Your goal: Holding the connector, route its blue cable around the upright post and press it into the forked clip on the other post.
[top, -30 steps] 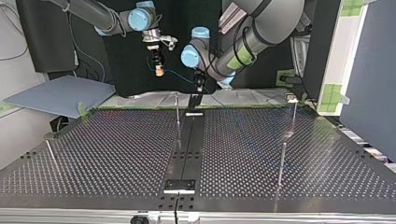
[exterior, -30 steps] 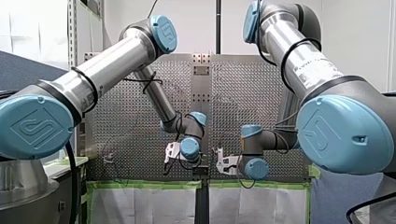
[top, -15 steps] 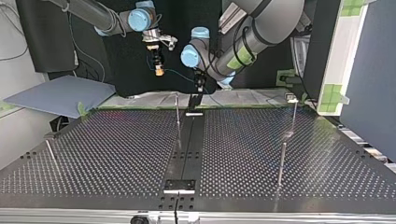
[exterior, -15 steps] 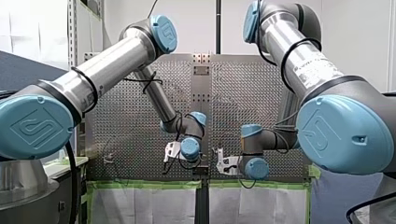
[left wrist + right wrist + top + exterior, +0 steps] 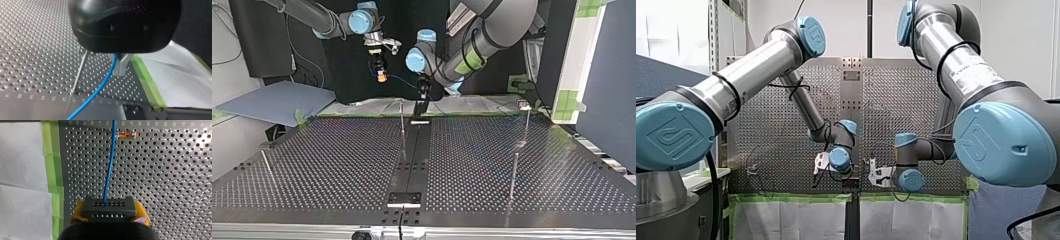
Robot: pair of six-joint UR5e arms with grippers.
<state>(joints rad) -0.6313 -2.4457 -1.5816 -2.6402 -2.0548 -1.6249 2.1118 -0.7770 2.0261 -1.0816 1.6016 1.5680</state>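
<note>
My right gripper [image 5: 109,218] has its yellow pads shut on the black connector [image 5: 108,207]. The blue cable [image 5: 110,165] runs straight out of the connector over the perforated plate. In the top view this gripper [image 5: 382,76] hangs above the table's far edge, and the cable [image 5: 404,80] sags across to my left gripper [image 5: 424,91]. In the left wrist view my left gripper [image 5: 121,66] has its metal fingers shut on the blue cable [image 5: 105,80], which trails down past them. A thin upright post [image 5: 81,70] stands just beside the fingers.
Several thin posts stand on the perforated table [image 5: 337,165]: one near the far middle [image 5: 402,120], two at the top view's right [image 5: 527,122] [image 5: 513,175], a leaning one at its left [image 5: 266,162]. An orange-tipped fitting [image 5: 127,135] lies ahead of the connector. Green tape [image 5: 147,82] edges the plate.
</note>
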